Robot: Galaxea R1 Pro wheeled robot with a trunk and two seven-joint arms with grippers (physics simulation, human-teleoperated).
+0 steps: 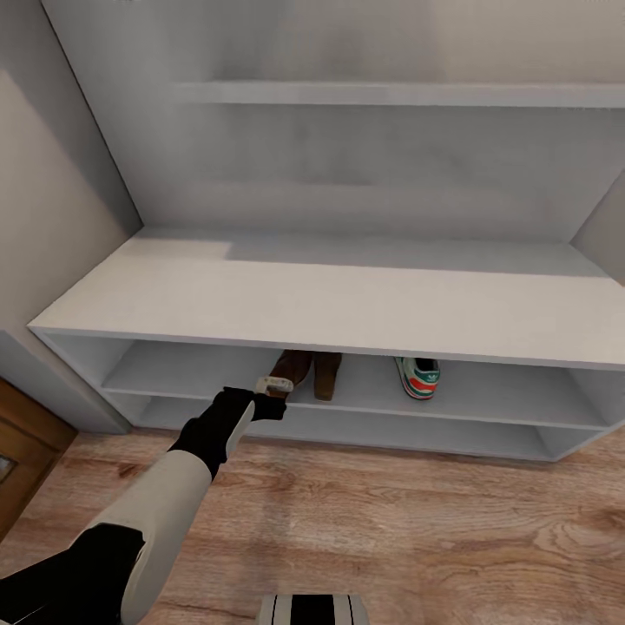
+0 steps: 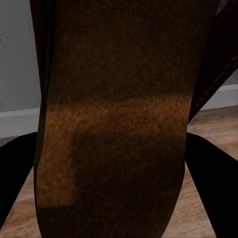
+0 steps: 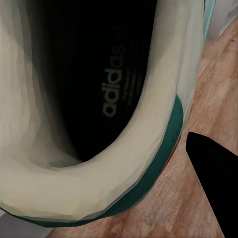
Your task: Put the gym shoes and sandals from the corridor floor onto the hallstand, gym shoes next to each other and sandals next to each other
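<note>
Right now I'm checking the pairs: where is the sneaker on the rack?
In the head view, the sneaker sits on the rack's upper open shelf, right of the two sandals, apart from them.

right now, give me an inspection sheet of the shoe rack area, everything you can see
surface: grey shoe rack, top bare; wood plank floor in front.
job's things: two brown sandals side by side on the upper open shelf; one white and green gym shoe on the same shelf, apart from them to the right; second gym shoe close up at the right wrist camera, above floor.
clutter: nothing seen.
hands: left hand at the shelf edge on the left sandal, which sits between its fingers; right hand's fingertip beside the second shoe, grip cannot be told.
cables: nothing seen.
surroundings: grey wall shelf above; brown door at left.
</note>
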